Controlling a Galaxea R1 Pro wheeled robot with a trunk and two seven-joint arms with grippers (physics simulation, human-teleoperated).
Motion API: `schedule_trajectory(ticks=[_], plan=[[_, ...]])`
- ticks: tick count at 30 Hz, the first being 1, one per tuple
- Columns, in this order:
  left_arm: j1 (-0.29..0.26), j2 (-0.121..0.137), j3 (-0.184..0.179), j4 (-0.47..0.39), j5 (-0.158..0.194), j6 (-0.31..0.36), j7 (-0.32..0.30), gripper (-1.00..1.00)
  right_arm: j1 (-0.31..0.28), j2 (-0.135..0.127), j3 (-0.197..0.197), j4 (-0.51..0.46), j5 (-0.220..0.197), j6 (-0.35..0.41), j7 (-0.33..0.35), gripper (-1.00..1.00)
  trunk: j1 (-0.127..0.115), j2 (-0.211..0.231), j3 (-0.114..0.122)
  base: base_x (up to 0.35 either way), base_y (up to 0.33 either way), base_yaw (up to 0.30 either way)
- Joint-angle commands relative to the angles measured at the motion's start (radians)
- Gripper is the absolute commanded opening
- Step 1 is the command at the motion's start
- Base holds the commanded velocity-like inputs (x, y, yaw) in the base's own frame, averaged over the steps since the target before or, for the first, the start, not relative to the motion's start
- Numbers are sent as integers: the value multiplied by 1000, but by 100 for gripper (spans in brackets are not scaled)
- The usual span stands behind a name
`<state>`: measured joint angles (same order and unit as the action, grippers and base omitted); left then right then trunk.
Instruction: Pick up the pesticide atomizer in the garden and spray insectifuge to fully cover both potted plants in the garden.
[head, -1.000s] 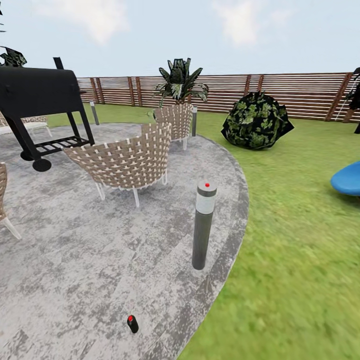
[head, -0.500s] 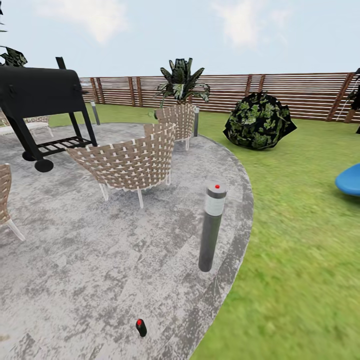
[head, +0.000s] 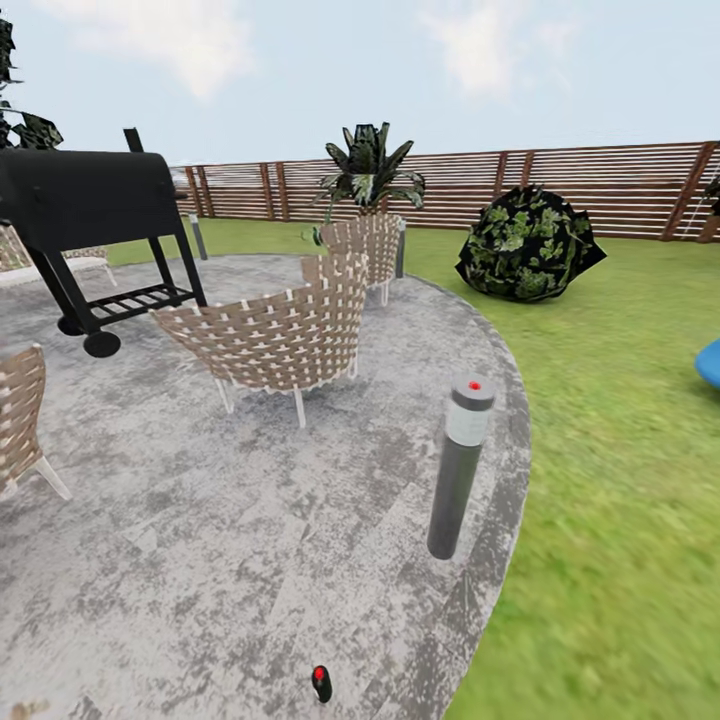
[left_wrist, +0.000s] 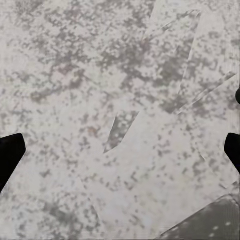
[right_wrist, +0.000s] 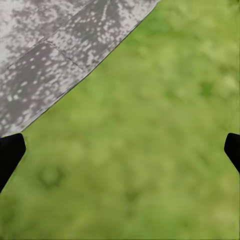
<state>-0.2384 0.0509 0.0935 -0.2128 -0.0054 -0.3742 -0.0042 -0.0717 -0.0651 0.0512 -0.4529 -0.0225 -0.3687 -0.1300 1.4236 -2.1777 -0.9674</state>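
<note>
A tiny dark pesticide atomizer with a red tip is seen lying on the round grey paved patch, at about 6 o'clock in the head view, near the patch's edge. A grey post with a pale band and a red dot on top stands upright on the paving at about 4 o'clock, well apart from the atomizer. A brown woven chair is seen near the middle, and a second woven chair stands behind it at 12 o'clock. A black barrel grill on wheels is placed at 10 o'clock. A spiky dark green plant rises behind the far chair. A big round dark leafy shrub sits on the green lawn at 2 o'clock, in front of the brown slatted fence. A bit of a blue round thing is seen at 3 o'clock.

In the left wrist view, the left end effector is held over the grey paving with its black fingertips far apart. In the right wrist view, the right end effector is held over grass by the paving's edge, fingertips also far apart. Nothing is gripped by either.
</note>
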Motion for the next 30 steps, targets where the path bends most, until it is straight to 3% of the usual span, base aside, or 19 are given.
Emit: schedule_trajectory(ticks=[1,30], plan=[[-1,0,3,1,-1,-3,0,100,0,-1,6,0,-2,-2,-7,100,0,0,-1,143,298,0],[-1,-1,3,1,-1,-3,0,100,0,-1,4,-1,-4,-2,-8,100,0,0,-1,118,307,0]])
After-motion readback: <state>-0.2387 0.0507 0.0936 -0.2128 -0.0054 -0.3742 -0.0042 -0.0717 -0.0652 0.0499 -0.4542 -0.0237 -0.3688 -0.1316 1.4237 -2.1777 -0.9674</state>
